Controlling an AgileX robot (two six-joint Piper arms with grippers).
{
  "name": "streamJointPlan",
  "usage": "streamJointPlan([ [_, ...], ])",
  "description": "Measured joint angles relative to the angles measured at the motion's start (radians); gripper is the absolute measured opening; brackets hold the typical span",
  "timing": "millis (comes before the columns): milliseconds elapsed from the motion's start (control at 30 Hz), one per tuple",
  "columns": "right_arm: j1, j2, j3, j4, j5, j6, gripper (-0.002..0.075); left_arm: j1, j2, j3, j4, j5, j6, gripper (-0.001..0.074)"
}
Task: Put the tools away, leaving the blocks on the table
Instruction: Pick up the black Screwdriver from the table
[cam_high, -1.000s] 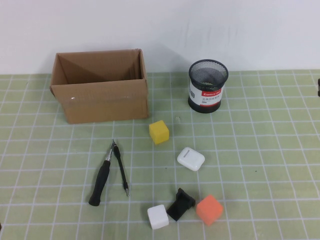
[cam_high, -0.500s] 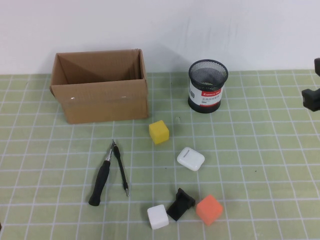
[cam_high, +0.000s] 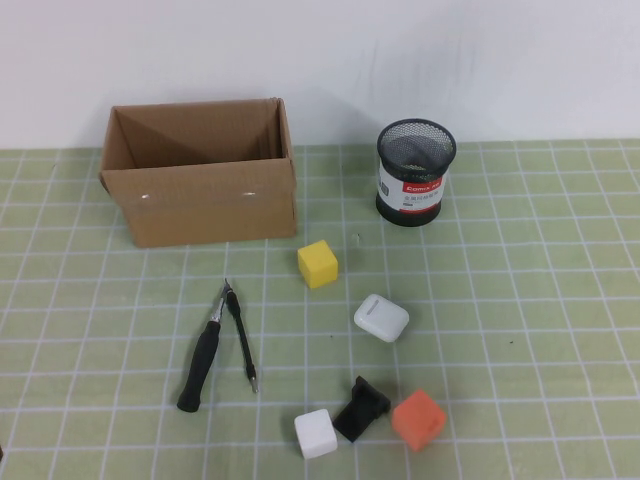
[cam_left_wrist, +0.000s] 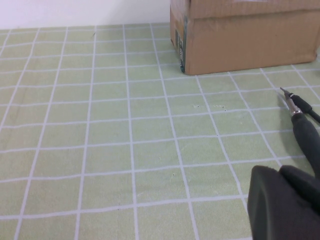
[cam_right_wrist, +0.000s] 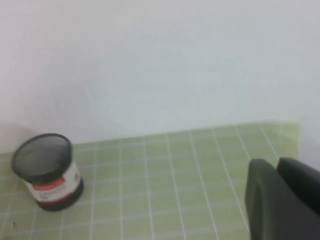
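While the left gripper (cam_left_wrist: 285, 202) hangs well left of the black-handled screwdriver (cam_high: 203, 355), fingers' state unreadable, the thin black rod (cam_high: 243, 345) lies alongside it; the right gripper (cam_right_wrist: 282, 200), likewise unreadable, sits well right of the mesh cup (cam_high: 416, 171).

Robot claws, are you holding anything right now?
Nothing. The left claw is well left of the screwdriver; the right claw is well right of the mesh cup.

Left end effector (cam_left_wrist: 285, 202) matte black, right end effector (cam_right_wrist: 282, 197) rounded, dark
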Motion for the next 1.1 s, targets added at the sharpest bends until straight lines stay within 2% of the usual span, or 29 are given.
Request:
streamJointPlan([
  [200,-0.015,-0.129,0.202,-0.002,0.0,-0.002,-0.0003,0.0,0.0,0.0,0.0,0.0,0.0,-0.0004],
  [333,-0.015,-0.243,0.311,-0.085,0.0,-0.002,-0.0003,0.0,0.0,0.0,0.004,0.0,0.0,-0.0004],
  [533,-0.034,-0.419,0.442,-0.066,-0.004,-0.008,-0.0003,0.0,0.0,0.0,0.004,0.0,0.0,-0.0004],
  [900,-0.032,-0.465,0.483,0.048,-0.046,-0.08,-0.0003,0.0,0.0,0.0,0.004,0.0,0.0,-0.0004],
  [1100,-0.032,-0.524,0.547,0.059,-0.222,-0.118,-0.0003,0.0,0.0,0.0,0.004,0.0,0.0,-0.0004],
])
